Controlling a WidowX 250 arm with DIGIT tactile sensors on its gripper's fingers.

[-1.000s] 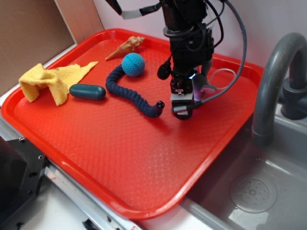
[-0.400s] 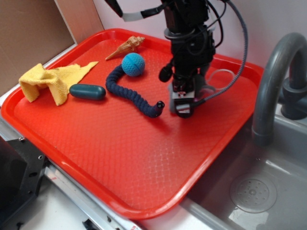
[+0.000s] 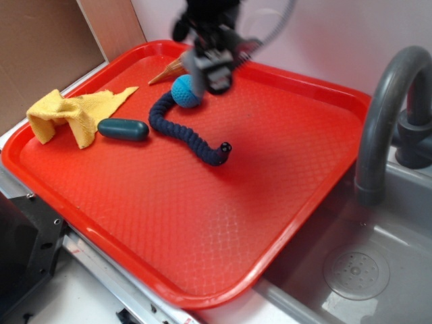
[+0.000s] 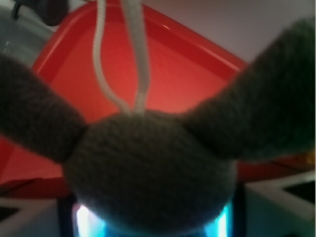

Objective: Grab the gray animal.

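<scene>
Since the earlier frame the end effector (image 3: 210, 67) has risen from the tray's (image 3: 283, 202) right side and shifted slightly toward its back centre, above the blue ball (image 3: 187, 91). It is closed on the gray animal (image 4: 148, 177), which fills the wrist view, ears spread, white cord (image 4: 140, 59) upward. Grip should stay firm; the arm hangs raised, pointing down.

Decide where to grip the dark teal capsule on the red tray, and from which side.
I would grip the teal capsule across its narrow middle, coming down from above. It lies flat, long axis left to right, so its front and back sides are open, while the yellow cloth crowds its left end.
</scene>
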